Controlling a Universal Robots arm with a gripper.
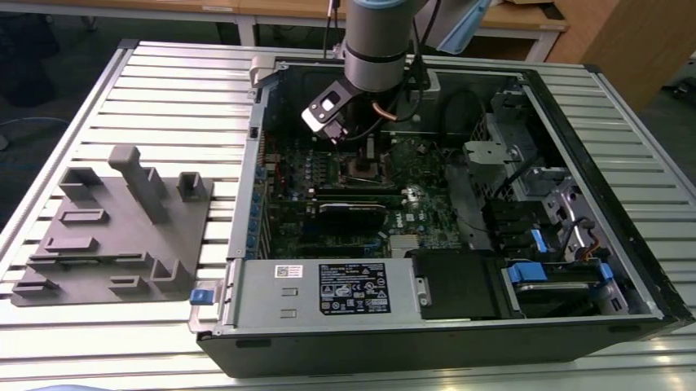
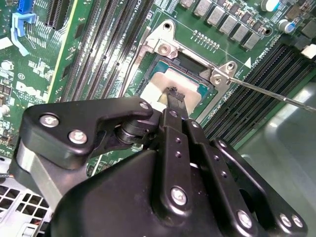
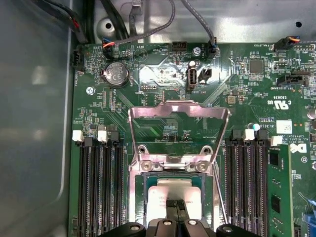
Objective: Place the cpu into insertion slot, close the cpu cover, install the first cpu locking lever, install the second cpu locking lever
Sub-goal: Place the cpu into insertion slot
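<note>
Tips of closed, empty fingers [image 2: 174,100] at cpu [image 2: 188,83] seated inside insertion slot [image 2: 172,62] rim, cpu cover [image 3: 178,109] raised clear.

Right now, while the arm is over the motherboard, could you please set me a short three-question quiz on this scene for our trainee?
1. True or false: the cpu cover is closed over the cpu.
2. The gripper tip is at: A the cpu, B a memory slot, C the coin battery?
3. Fill in: the grey fixture block lies toward the exterior view's ____ of the computer case.
Key: 1 false; 2 A; 3 left.
</note>
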